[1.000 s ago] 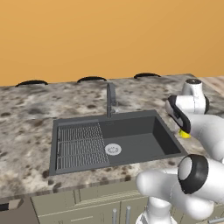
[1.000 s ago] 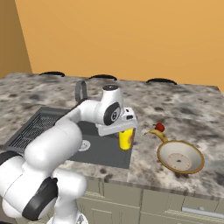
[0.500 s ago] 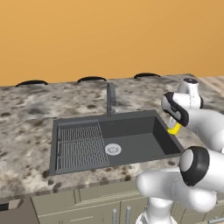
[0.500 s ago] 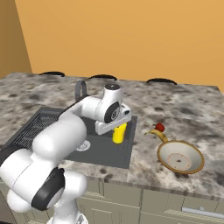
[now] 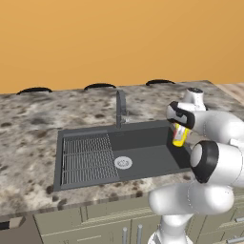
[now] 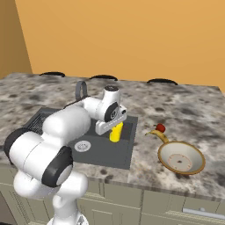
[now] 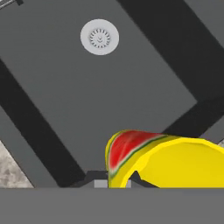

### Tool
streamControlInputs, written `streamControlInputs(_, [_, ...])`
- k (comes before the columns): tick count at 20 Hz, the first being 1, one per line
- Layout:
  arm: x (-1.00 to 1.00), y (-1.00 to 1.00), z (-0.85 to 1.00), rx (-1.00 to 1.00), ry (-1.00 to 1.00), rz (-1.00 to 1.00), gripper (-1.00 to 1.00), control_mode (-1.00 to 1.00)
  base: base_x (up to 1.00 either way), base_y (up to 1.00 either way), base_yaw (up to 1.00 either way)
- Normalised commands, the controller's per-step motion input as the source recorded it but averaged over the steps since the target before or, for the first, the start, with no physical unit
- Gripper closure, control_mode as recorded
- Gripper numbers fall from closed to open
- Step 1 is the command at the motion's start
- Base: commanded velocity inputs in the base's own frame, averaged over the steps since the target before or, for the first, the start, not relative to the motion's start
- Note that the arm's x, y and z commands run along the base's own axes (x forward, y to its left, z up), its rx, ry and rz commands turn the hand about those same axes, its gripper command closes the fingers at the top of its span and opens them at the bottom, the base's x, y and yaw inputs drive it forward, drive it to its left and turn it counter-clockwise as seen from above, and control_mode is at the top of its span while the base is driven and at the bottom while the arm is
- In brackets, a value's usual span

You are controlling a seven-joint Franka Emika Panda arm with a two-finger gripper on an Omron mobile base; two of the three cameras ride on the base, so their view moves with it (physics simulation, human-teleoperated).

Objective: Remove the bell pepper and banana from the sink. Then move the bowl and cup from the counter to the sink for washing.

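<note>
A speckled granite table [image 5: 28, 128] runs under a plain orange wall [image 5: 119, 38]. The dark sink [image 5: 143, 159] sits mid-frame in the left base view, with its white drain [image 5: 123, 162] and grey faucet [image 5: 120, 108]. The fingers [image 6: 115, 128] are clamped on the yellow cup [image 6: 116, 132], hanging over the basin's right side. At right in the right base view, the bowl [image 6: 181, 158], banana [image 6: 160, 135] and bell pepper [image 6: 161, 127] lie on the table.

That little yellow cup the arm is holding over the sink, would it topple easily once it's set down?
Probably somewhat. The cup looks tall for its width and tapered, so a nudge could tip it. It seems rigid, keeping its shape while the gripper is shut on it. Its round wall suggests that, once on its side, it might roll across the flat floor of the sink.
</note>
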Motion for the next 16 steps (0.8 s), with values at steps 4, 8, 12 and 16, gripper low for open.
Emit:
streamControlInputs(4, [0.34, 0.14, -0.35, 0.00, 0.00, 0.04, 1.00, -1.00, 0.00, 0.00, 0.00])
streamControlInputs(8, [0.31, 0.03, -0.36, -0.03, 0.00, 0.01, 1.00, -1.00, 0.00, 0.00, 0.00])
streamControlInputs(12, [0.26, 0.01, -0.36, -0.05, 0.00, 0.00, 1.00, -1.00, 0.00, 0.00, 0.00])
streamControlInputs(16, [0.29, 0.01, -0.36, -0.02, 0.00, 0.00, 1.00, -1.00, 0.00, 0.00, 0.00])
